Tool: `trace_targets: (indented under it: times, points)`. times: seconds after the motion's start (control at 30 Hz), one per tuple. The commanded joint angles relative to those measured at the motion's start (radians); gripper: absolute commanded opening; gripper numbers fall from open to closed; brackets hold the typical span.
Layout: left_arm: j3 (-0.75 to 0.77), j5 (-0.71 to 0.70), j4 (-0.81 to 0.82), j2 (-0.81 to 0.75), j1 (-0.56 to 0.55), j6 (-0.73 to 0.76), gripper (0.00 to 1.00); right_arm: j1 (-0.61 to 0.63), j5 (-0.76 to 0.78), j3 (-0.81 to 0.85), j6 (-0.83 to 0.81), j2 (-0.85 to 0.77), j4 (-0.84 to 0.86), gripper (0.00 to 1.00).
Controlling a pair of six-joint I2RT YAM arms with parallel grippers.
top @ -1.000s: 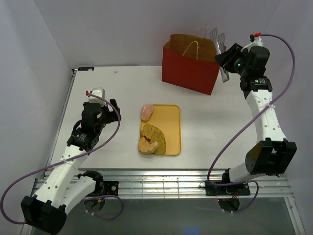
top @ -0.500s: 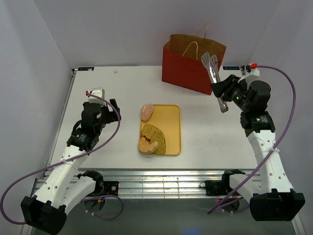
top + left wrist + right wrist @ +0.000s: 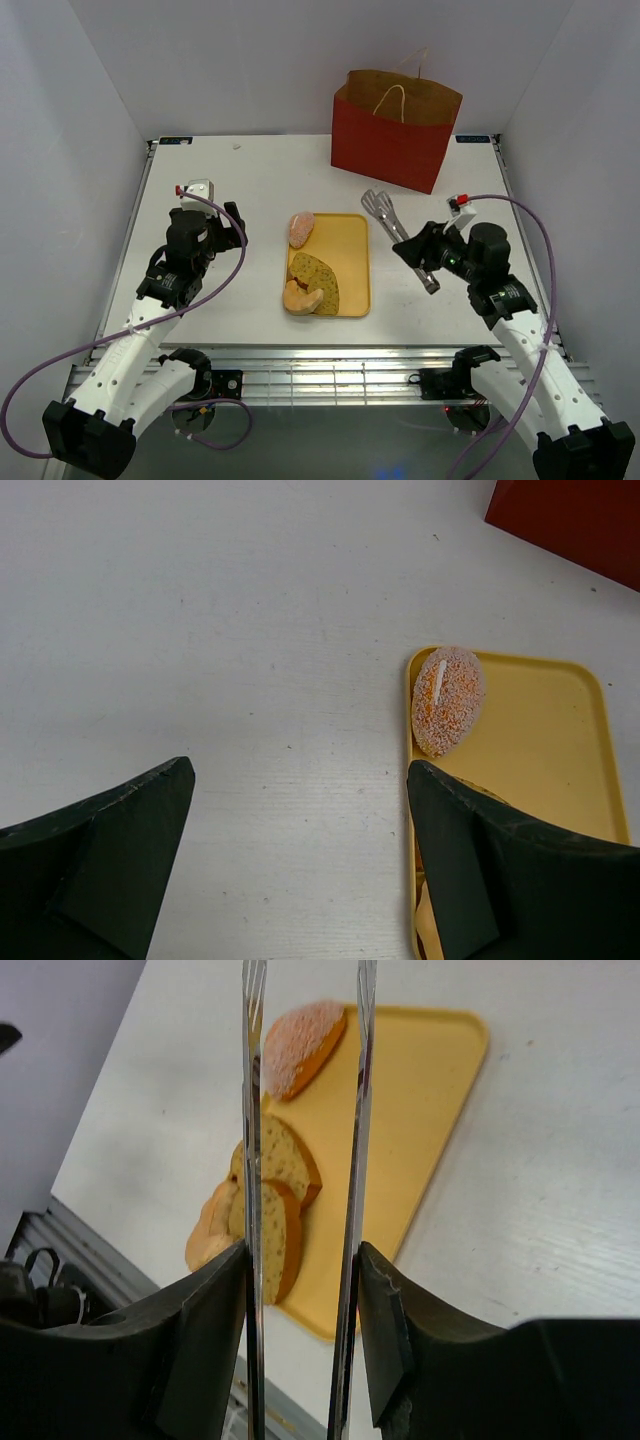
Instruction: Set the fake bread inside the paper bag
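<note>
Concurrently, the right gripper [image 3: 425,262] was clamped on the metal tongs [image 3: 388,218] just right of the yellow tray [image 3: 353,250] carrying the fake bread [image 3: 316,277], the left gripper [image 3: 298,776] stood open above the table [image 3: 250,630], and the red paper bag [image 3: 390,150] stood upright farther back.

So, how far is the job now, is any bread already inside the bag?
Done: nothing can be confirmed; the paper bag shows no bread inside from here. In hand: the right gripper clamps the tongs, their tips empty, beside the yellow tray. To do: the pink roll, two speckled slices and an orange piece lie on the tray. The left gripper is open, holding nothing.
</note>
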Motion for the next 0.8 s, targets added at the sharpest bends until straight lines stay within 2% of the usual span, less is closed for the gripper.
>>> trace_targets:
  times: [0.0, 0.23, 0.37, 0.77]
  points:
    - [0.005, -0.016, 0.013, -0.015, -0.005, 0.006, 0.98, 0.099, -0.014, -0.051, 0.003, 0.005, 0.042, 0.51]
    - [0.009, -0.032, 0.01, -0.006, -0.005, 0.005, 0.98, 0.274, 0.021, -0.109, -0.011, 0.034, 0.029, 0.53]
    - [0.013, -0.059, 0.001, -0.003, -0.005, -0.005, 0.98, 0.308, 0.02, -0.138, -0.017, 0.021, -0.001, 0.54]
    - [0.018, -0.027, -0.001, 0.008, -0.005, 0.005, 0.98, 0.387, 0.061, -0.204, -0.022, 0.01, -0.056, 0.54]
